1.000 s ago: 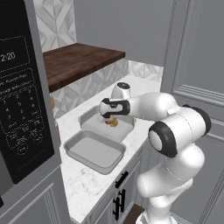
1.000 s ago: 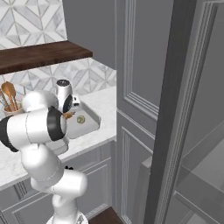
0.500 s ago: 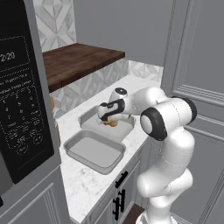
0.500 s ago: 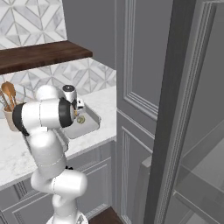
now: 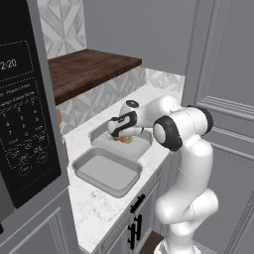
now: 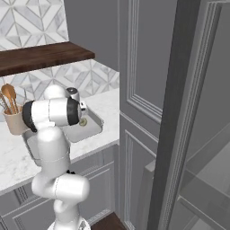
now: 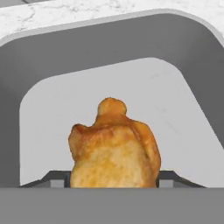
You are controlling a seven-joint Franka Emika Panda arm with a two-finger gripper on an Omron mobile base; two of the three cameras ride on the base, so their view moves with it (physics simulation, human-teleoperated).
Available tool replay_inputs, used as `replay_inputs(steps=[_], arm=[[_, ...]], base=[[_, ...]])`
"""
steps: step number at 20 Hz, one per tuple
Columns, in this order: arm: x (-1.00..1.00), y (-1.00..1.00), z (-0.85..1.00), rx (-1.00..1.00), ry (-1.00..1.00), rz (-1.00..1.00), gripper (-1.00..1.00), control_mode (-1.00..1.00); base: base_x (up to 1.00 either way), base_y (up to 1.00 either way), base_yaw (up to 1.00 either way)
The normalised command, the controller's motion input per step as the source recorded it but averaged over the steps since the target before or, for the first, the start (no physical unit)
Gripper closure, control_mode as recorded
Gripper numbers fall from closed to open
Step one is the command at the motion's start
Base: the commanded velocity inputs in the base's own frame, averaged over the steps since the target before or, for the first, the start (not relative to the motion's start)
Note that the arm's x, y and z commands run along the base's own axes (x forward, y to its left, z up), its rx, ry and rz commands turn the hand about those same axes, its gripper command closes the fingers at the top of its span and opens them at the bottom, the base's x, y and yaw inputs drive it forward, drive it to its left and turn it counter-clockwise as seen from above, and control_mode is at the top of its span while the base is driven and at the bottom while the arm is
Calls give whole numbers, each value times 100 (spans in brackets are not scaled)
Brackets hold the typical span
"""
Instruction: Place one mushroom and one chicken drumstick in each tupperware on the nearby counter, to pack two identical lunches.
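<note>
drumstick [image 7: 114, 153] base behind grey band

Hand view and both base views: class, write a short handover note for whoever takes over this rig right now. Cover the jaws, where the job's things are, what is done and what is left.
Gripper: low in the far tupperware, jaws closed on either side of the chicken drumstick, which looks to be at or just above the tray floor.
Near tupperware: on the white counter beside the far one, holding nothing.
Done: first drumstick brought to the far tray, not yet let go.
Left: release it, then add a drumstick and a mushroom to the near tray.
</note>
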Motion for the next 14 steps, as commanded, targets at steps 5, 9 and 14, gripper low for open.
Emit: replay_inputs(steps=[5,9,14], arm=[[-15,-6,1,0,-5,0,-100,-100],[-26,-6,16,0,-7,0,-100,-100],[-68,-2,42,0,-17,0,-100,-100]], base=[[0,0,0],[0,0,0],[0,0,0]])
